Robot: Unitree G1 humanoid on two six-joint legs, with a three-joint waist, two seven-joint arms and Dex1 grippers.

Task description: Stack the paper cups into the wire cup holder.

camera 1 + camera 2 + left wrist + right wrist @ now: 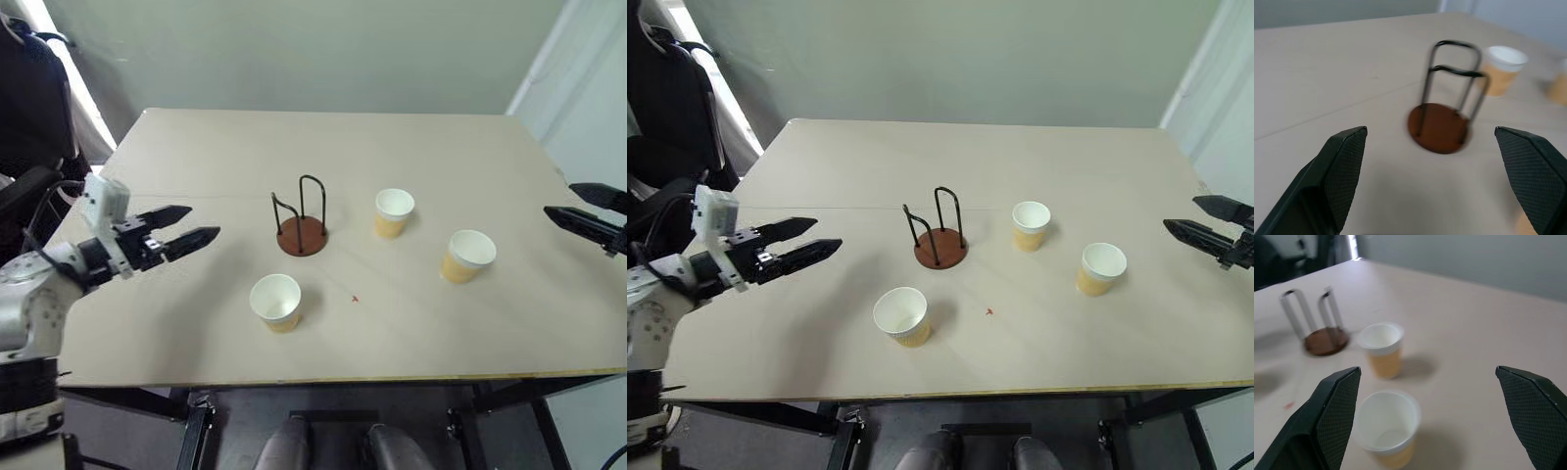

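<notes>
The wire cup holder (302, 226) stands empty near the table's middle, a reddish-brown disc with two black wire loops. Three yellow-tan paper cups stand upright on the table: one (275, 301) in front of the holder, one (394, 211) just right of it, one (467, 255) further right. My left gripper (194, 224) hovers open over the table's left side, pointing toward the holder, nothing between its fingers. At the right edge, my right gripper (556, 201) is open and empty, pointing at the two right-hand cups (1382, 349) (1387, 427).
The beige table (196, 157) reaches back to a pale wall. A small red mark (355, 299) lies on the tabletop in front of the holder. Dark chairs and a bag (34, 108) stand beyond the left edge.
</notes>
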